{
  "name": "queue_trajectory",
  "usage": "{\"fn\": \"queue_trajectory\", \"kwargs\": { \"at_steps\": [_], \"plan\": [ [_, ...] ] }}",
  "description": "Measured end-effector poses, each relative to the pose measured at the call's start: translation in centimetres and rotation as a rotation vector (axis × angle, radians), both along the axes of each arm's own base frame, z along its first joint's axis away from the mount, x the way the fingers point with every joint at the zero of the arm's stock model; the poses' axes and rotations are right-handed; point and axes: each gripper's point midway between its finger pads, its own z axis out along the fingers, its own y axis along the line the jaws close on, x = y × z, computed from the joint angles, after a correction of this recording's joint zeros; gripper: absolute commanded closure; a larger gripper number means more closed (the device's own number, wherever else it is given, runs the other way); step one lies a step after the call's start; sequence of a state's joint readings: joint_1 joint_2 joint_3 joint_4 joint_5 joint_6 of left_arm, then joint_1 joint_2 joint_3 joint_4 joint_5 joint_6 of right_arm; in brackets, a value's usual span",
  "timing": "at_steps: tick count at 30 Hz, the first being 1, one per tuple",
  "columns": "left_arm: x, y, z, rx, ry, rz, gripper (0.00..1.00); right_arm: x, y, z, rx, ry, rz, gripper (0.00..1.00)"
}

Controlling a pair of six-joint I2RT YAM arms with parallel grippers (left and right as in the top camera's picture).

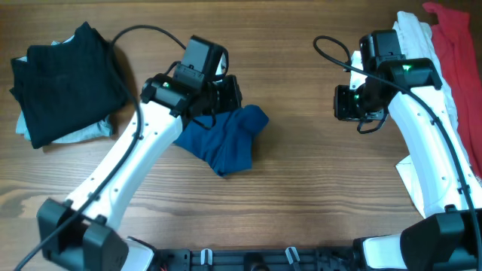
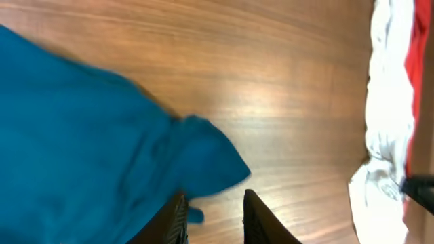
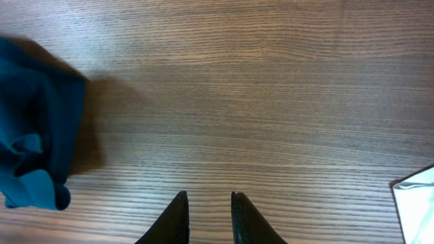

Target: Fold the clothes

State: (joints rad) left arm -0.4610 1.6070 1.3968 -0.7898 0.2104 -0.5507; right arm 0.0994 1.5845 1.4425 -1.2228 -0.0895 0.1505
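- Table [image 1: 301, 188]: wood-grain top that carries everything listed; both arms reach onto it from the near edge.
- White piece [image 1: 409, 177]: flat on the wood against the inner side of the right arm, near the front. One corner shows at the edge of the right wrist view [image 3: 417, 203]. Cloth or paper cannot be told.
- Blue shirt [image 1: 226, 139]: crumpled in a loose heap, not folded, left of the table's middle and just in front of the left claw. It fills the left half of the left wrist view [image 2: 81, 135] and sits at the left edge of the right wrist view [image 3: 34, 135].
- Left gripper [image 2: 214, 196]: raised well above the far edge of the blue shirt. The claw is narrow, with bare wood showing in the gap. The cloth lies well below the fingers and a small tip of it shows through the gap. It is not pinched between the two.
- Right gripper [image 3: 209, 195]: over bare wood, right of the middle and well apart from the blue shirt. The claw is narrow and holds nothing.
- Pale garment [image 1: 90, 133]: far left, mostly covered, with its edge sticking out at the near side.
- Black garment [image 1: 68, 75]: roughly squared and lying on top of the pale garment.
- White garment [image 1: 418, 38]: bunched in the far right corner, beyond the right claw, and also seen from the left wrist [image 2: 386, 102].
- Red garment [image 1: 456, 41]: touching the white garment on its outer side, along the table's right edge [image 2: 417, 68].
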Motion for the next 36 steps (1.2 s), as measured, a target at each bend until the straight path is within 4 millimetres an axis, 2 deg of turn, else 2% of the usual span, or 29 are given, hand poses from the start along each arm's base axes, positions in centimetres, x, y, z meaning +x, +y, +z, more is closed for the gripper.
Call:
{"fn": "queue_trajectory", "kwargs": {
  "at_steps": [2, 6, 7, 8, 11, 14, 16, 18, 22, 24, 29, 32, 34, 36],
  "plan": [
    [0.4, -0.2, -1.8, 0.024, 0.034, -0.002, 0.73, 0.0, 0.0, 0.0, 0.000, 0.000, 0.000, 0.79],
    [0.4, -1.5, -8.4, 0.083, 0.170, -0.030, 0.75, 0.0, 0.0, 0.0, 0.000, 0.001, 0.000, 0.79],
    [-0.4, -2.5, -11.3, 0.098, 0.242, -0.064, 0.75, 0.0, 0.0, 0.0, 0.000, 0.001, 0.000, 0.79],
    [-1.3, -3.4, -12.6, 0.090, 0.289, -0.093, 0.75, 0.0, 0.0, 0.0, 0.000, 0.001, 0.000, 0.79],
    [-4.2, -6.3, -15.1, 0.066, 0.387, -0.186, 0.75, 0.0, 0.0, 0.0, 0.000, 0.001, 0.000, 0.79],
    [-7.1, -8.8, -16.3, 0.071, 0.431, -0.280, 0.74, 0.0, 0.0, 0.0, 0.000, 0.001, 0.000, 0.79],
    [-8.5, -10.0, -16.1, 0.070, 0.431, -0.330, 0.74, 0.0, 0.0, 0.0, 0.000, 0.001, 0.000, 0.79],
    [-8.8, -10.2, -15.8, 0.071, 0.430, -0.341, 0.74, 0.0, 0.0, 0.0, 0.000, 0.001, 0.000, 0.79],
    [-7.8, -8.5, -14.7, 0.085, 0.416, -0.300, 0.74, 0.0, 0.0, 0.0, 0.000, 0.001, 0.000, 0.79],
    [-6.4, -7.0, -13.0, 0.078, 0.377, -0.261, 0.73, 0.0, 0.0, 0.0, 0.000, 0.001, 0.000, 0.78],
    [-2.8, -2.3, -7.0, 0.049, 0.231, -0.129, 0.70, 0.0, 0.0, 0.0, -0.001, -0.001, 0.008, 0.78],
    [-1.6, 1.9, -3.2, 0.050, 0.161, 0.000, 0.63, 0.4, 0.4, 0.1, 0.017, -0.019, 0.041, 0.78],
    [-1.4, 4.8, -1.8, 0.050, 0.158, 0.099, 0.61, 1.0, 1.1, 0.4, 0.047, -0.049, 0.076, 0.78],
    [-1.4, 6.9, -1.8, 0.061, 0.186, 0.174, 0.61, 1.6, 1.6, 0.5, 0.071, -0.076, 0.097, 0.78]
  ]
}}
